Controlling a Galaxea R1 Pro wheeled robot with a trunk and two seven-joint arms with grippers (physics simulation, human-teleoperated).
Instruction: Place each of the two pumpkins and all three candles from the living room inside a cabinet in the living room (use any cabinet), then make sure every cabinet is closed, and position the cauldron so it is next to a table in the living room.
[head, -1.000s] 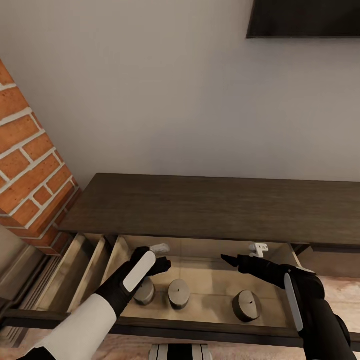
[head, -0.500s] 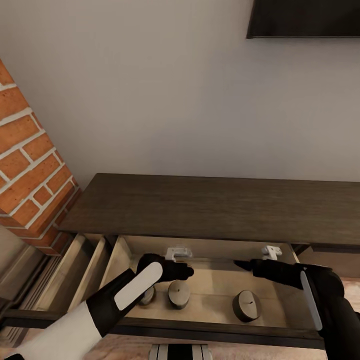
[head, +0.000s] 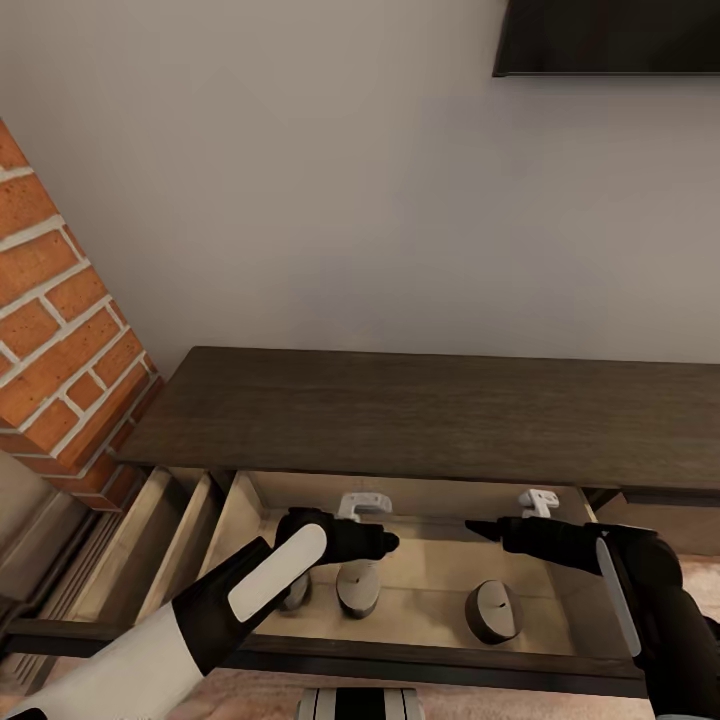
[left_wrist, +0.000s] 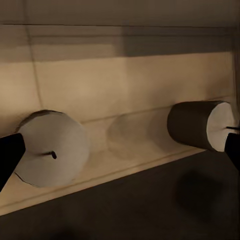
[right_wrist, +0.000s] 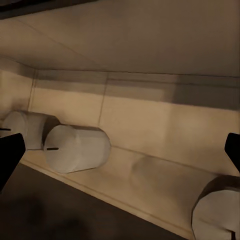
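While both arms hang over the pulled-out drawer, the left gripper (head: 362, 507) hovers above the middle candle (head: 358, 587) with its fingers apart and nothing between them; in the left wrist view the dark fingertips sit at the far edges with two candles in the gap. The right gripper (head: 538, 502) is spread just as wide and empty, poised near the drawer's back wall, well apart from the right candle (head: 492, 611). A third candle, the left candle (head: 293, 592), stands half hidden under the left forearm, just beside the middle one. All three stand upright on the pale floor of the drawer (head: 430, 560), inside the dark brown cabinet (head: 420, 410), so the candle part looks done.

To my eye the step in hand is clearing the arms and shutting this drawer. Doing it well means lifting both grippers straight up and back before pushing, so no finger tips a candle, then pressing evenly on the front rail (head: 400, 665) so the drawer slides in square. No pumpkin or cauldron is visible from here.
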